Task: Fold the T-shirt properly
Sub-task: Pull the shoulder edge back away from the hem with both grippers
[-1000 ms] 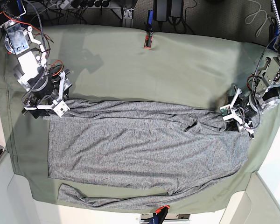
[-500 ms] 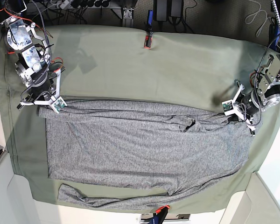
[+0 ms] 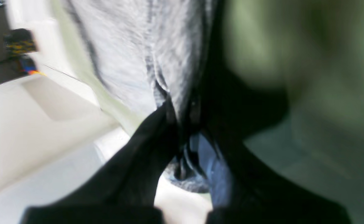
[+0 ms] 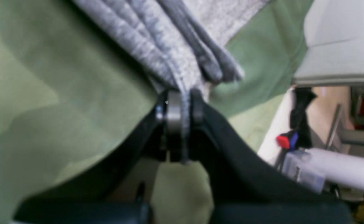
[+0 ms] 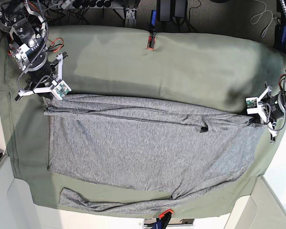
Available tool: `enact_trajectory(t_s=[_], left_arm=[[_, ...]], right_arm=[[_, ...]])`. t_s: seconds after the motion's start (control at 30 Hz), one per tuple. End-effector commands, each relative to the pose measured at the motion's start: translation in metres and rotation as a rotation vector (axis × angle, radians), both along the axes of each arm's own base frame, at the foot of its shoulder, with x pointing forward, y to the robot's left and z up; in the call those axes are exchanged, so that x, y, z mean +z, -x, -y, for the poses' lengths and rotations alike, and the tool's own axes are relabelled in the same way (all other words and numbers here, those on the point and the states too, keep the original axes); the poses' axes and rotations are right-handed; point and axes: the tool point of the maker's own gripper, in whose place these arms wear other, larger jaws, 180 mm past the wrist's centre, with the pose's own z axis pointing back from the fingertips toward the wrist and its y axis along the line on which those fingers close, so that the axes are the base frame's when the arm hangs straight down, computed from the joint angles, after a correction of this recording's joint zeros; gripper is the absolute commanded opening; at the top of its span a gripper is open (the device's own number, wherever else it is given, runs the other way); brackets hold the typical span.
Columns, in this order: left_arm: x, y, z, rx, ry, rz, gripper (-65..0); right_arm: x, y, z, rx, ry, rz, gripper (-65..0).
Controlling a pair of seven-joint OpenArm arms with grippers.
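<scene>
- We see the T-shirt (image 5: 148, 148), a thin heather-grey knit with a fine salt-and-pepper fleck, lying broad and mostly flat on the olive-green table cloth (image 5: 181, 67) and reaching almost from one side of it to the other.
- Along its far edge the fabric is gathered into several long, soft ridges that run the shirt's whole width between the two arms.
- One long narrow sleeve (image 5: 109, 205) lies apart along the near edge of the cloth, flat and slightly wavy.
- A small dark fold (image 5: 203, 129) breaks the far ridges, right of the middle.
- Our right gripper (image 4: 182, 105), at the base view's left, is clamped on the T-shirt: its black, curved fingers (image 4: 197, 107) pinch a bunched grey pleat, and thick rounded folds fan out above them.
- Our left gripper (image 3: 182, 115), at the base view's right, is likewise closed on the T-shirt; the wrist view is blurred, yet pale grey fabric narrows down into the meeting dark fingers (image 3: 157, 124).
- The table cloth is matte and smooth, with soft shading and a few shallow creases near its corners.
- A small red clip (image 5: 150, 44) sits at the far edge of the cloth.
</scene>
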Motion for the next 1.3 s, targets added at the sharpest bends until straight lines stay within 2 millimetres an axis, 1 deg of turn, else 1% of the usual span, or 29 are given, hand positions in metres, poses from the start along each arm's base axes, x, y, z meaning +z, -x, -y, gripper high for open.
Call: enact_trajectory(t_s=[0.0, 0.13, 0.27, 0.4, 0.5, 0.67, 0.77, 0.87, 0.93, 1.0, 1.07, 1.17, 1.27], left_arm=[[0.020, -0.006, -0.013, -0.001, -0.054, 0.042, -65.0], [0.022, 0.010, -0.014, -0.036, -0.098, 0.009, -65.0], [0.016, 0.023, -0.016, -0.047, -0.145, -0.021, -65.0], [-0.001, 0.046, -0.017, -0.049, -0.176, -0.081, -65.0], [-0.014, 0.063, -0.019, -0.088, -0.216, -0.116, -65.0], [-0.028, 0.083, -0.021, -0.132, -0.261, -0.130, -65.0], [-0.039, 0.101, -0.023, -0.176, -0.303, -0.169, -65.0], [-0.050, 0.120, -0.021, -0.199, -0.307, -0.212, -65.0], [-0.050, 0.121, -0.019, -0.211, -0.302, -0.184, -65.0], [-0.048, 0.116, -0.018, -0.209, -0.312, -0.152, -65.0], [-0.045, 0.111, -0.020, -0.196, -0.320, -0.122, -65.0], [-0.044, 0.110, -0.025, -0.175, -0.339, -0.117, -65.0], [-0.045, 0.111, -0.024, -0.140, -0.307, -0.130, -65.0]], right_arm=[[0.013, -0.003, 0.007, -0.001, 0.028, 0.037, -65.0], [0.010, 0.015, 0.016, 0.022, 0.081, 0.010, -65.0], [0.007, 0.031, 0.021, 0.044, 0.112, -0.020, -65.0], [0.001, 0.051, 0.026, 0.062, 0.138, -0.068, -65.0], [-0.005, 0.061, 0.029, 0.068, 0.147, -0.098, -65.0], [-0.013, 0.078, 0.032, 0.079, 0.164, -0.143, -65.0], [-0.019, 0.090, 0.034, 0.088, 0.182, -0.167, -65.0], [-0.023, 0.102, 0.035, 0.097, 0.194, -0.190, -65.0], [-0.026, 0.108, 0.035, 0.099, 0.192, -0.206, -65.0], [-0.027, 0.110, 0.034, 0.100, 0.190, -0.212, -65.0], [-0.027, 0.110, 0.034, 0.100, 0.189, -0.211, -65.0], [-0.027, 0.110, 0.033, 0.099, 0.185, -0.212, -65.0], [-0.027, 0.108, 0.032, 0.092, 0.168, -0.216, -65.0]])
